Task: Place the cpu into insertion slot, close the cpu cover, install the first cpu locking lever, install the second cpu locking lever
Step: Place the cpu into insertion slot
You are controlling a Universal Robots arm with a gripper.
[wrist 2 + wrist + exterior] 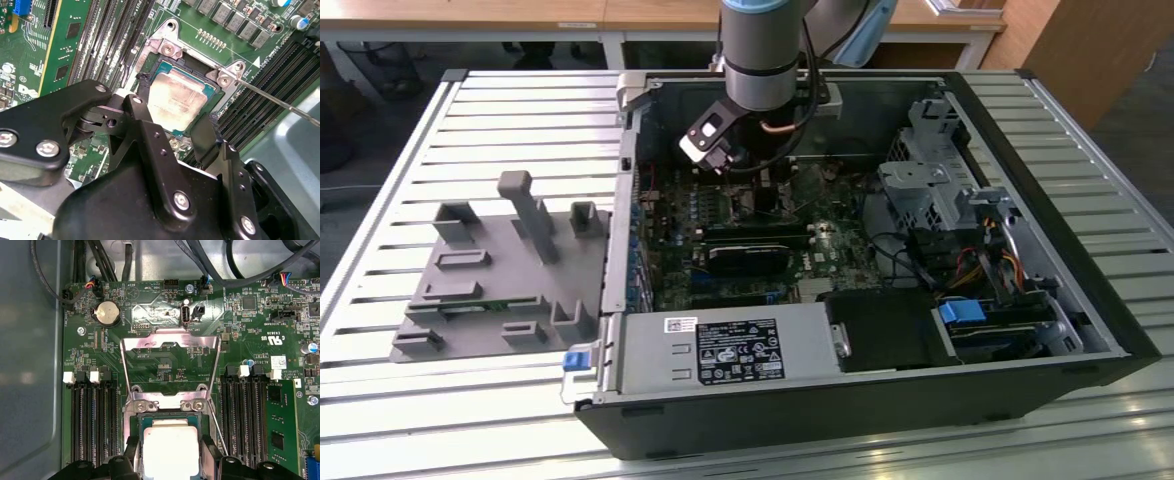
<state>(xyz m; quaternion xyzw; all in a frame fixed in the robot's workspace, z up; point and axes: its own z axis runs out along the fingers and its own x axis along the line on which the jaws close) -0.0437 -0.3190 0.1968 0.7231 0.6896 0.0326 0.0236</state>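
Observation:
The cpu (177,97) is a silver-faced square chip lying level in, or just over, the insertion slot (167,61), the dark metal-rimmed socket on the green motherboard. My gripper (175,114) reaches down over it, and its black fingers (145,117) stand open on either side of the chip. In the first wrist view the cpu (170,450) sits between the fingertips, and the cpu cover (150,342), a silver frame with a window, stands flipped open beyond the socket. A thin wire lever (280,102) stands clear of the socket. In the exterior view the gripper (750,190) is deep inside the open computer case (1121,330).
Long black memory slots (95,425) flank the socket on both sides. A black card (747,255), a drive cage (927,195) and the power supply (727,350) crowd the case. A grey fixture (500,270) stands on the slatted table at the exterior view's left.

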